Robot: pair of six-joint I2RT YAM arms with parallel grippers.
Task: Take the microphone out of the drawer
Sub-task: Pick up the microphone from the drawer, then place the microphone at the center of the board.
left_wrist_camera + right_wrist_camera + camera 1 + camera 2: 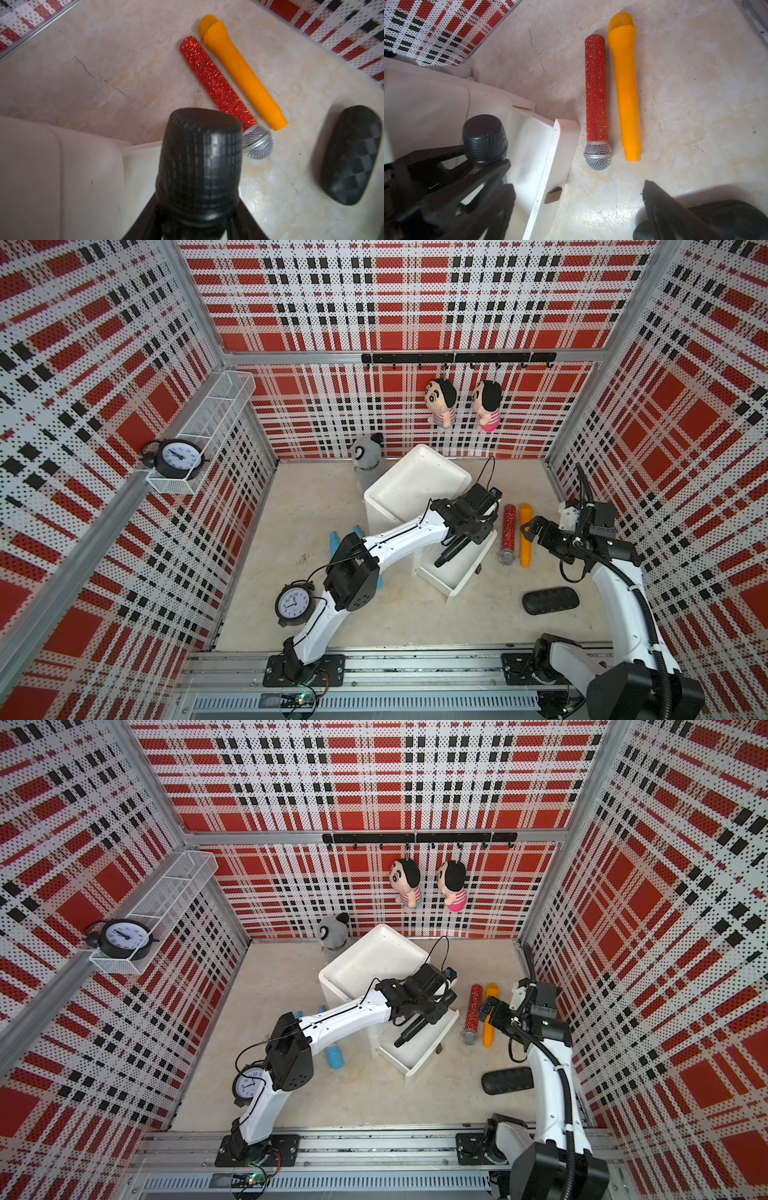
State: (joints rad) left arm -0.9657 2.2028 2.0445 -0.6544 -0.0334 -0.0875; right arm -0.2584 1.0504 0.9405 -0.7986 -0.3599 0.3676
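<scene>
The left gripper [460,537] clamps the black microphone [448,553] below its head. The handle slants over the open white drawer [463,574] — likely for a clean lift-out. The right gripper [527,529] stands wide, empty.

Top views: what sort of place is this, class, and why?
Probably a robot test cell: red-plaid perforated panel walls, white robot arms bolted to a metal base rail, and staged props like hung plush dolls.

- Left arm [401,536]: white shells, black joints — thin black cable on top.
- Right arm [616,597]: white shells, ribbed black conduit.
- Left gripper [488,157]: black, triangular skeletal fingers.
</scene>
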